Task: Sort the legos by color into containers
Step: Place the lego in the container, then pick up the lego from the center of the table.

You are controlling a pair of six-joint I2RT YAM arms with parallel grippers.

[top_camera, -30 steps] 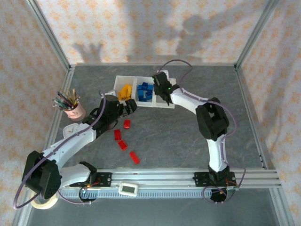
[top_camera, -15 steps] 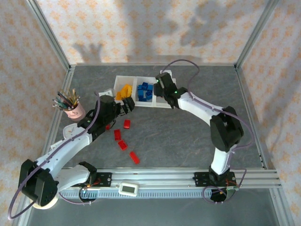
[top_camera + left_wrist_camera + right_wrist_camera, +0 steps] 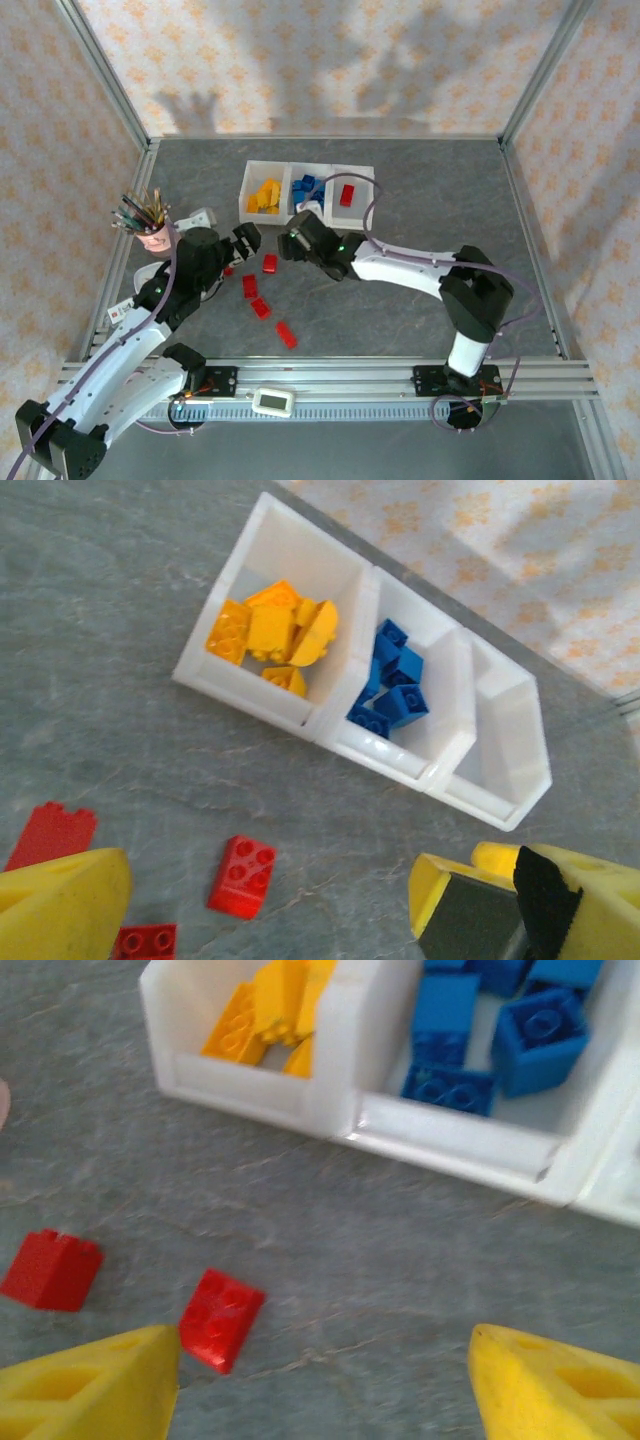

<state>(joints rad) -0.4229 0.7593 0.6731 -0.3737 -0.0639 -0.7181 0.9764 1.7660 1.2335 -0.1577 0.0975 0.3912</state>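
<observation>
Top view, the claws: We see the left claw (image 3: 243, 240) spread wide and empty. The right claw (image 3: 293, 243) is likewise parted with nothing in it. The 2 hang near each other over the loose red legos (image 3: 250, 286).
Top view, the containers: The containers (image 3: 310, 166) lie beyond both claws, and 1 red brick (image 3: 347, 195) rests in the end bin.
Top view, risk: We judge a clash likely if both claws drop for the same lego. The left arm could also clip the pink cup (image 3: 158, 238) beside it.
Left wrist, risk: A red lego (image 3: 242, 877) sits between the fingers (image 3: 60, 905), nearer one than the other. Closing off-centre could skid it away.
Right wrist, risk: A red lego (image 3: 222, 1318) lies just off one finger (image 3: 90, 1385), not squarely between the 2. A plunge here may pin it or shove it aside.
Since 1 second ago: The right claw has left the end bin and swung back over the table, jaws wider. The left claw has drawn back toward its base.
</observation>
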